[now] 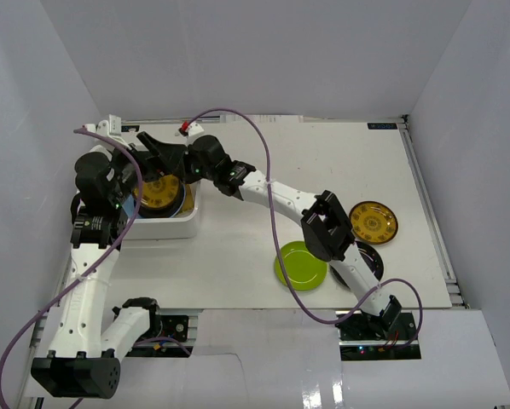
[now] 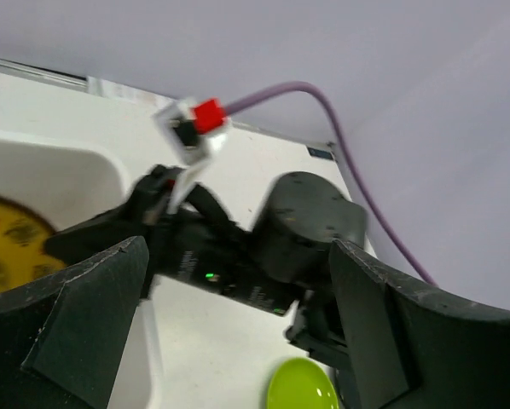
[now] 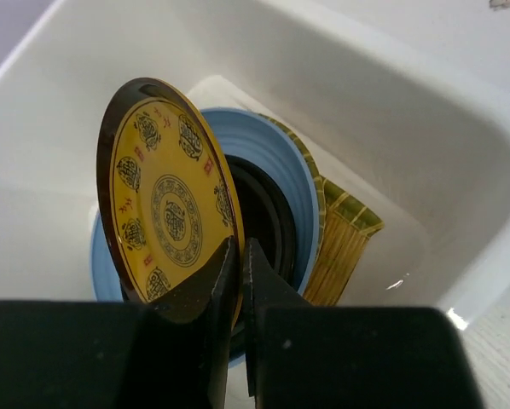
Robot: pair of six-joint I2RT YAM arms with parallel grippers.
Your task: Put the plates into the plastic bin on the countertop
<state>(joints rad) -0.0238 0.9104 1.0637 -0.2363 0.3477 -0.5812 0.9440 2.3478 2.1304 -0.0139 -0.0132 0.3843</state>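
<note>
Holding in my right gripper (image 3: 240, 247): the rim of a gold-patterned plate (image 3: 165, 204), my fingers pinched shut on its lower edge.
Plate pose: tilted steeply, its yellow face turned to one side, inside the plastic bin (image 3: 391, 128).
Just behind it: a light blue plate (image 3: 276, 145) with a black plate (image 3: 263, 213) lying in it; whether the held plate touches them I cannot tell.
Under the stack: a woven bamboo plate (image 3: 344, 247), its edge sticking out toward the bin wall.
My left gripper (image 2: 238, 315): jaws spread wide with nothing between them, high above the bin's right end.
Out on the countertop (image 1: 229, 256): a lime green plate (image 1: 302, 264), a second black plate (image 1: 370, 256) partly under my right arm, and a second gold-patterned plate (image 1: 373, 221) beyond them.
</note>
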